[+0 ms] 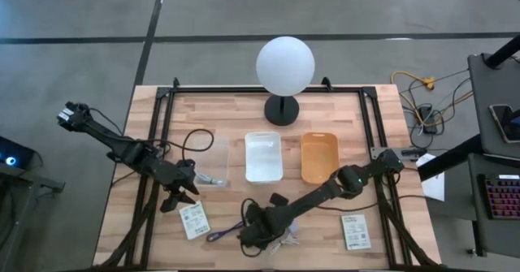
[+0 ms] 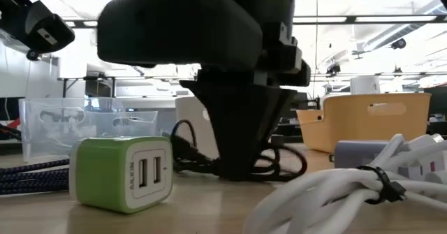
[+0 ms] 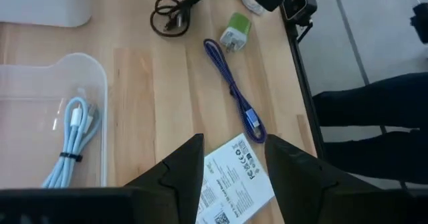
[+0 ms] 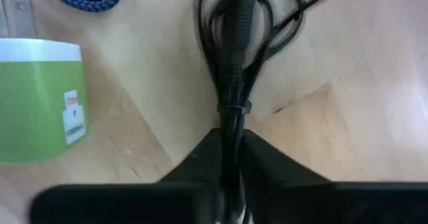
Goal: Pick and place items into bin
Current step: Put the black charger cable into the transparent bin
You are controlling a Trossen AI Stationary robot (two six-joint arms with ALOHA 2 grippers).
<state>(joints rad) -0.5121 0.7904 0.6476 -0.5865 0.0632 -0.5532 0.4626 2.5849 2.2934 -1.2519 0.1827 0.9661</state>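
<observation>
Pinching the coiled thin black cable (image 4: 231,57) on the wooden surface (image 1: 227,118), the right gripper (image 4: 231,150) is closed on it; next, lift toward a bin. Left gripper (image 3: 234,164) hovers open.

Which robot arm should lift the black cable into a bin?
The right. Its claw is already shut on the black cable. The left claw hangs open over a white packet, farther away.

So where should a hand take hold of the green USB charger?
Grip the green USB charger across its two flat side faces, coming straight down from above: it is a boxy cube lying on the table, with the purple cable and black cable close to it.
</observation>
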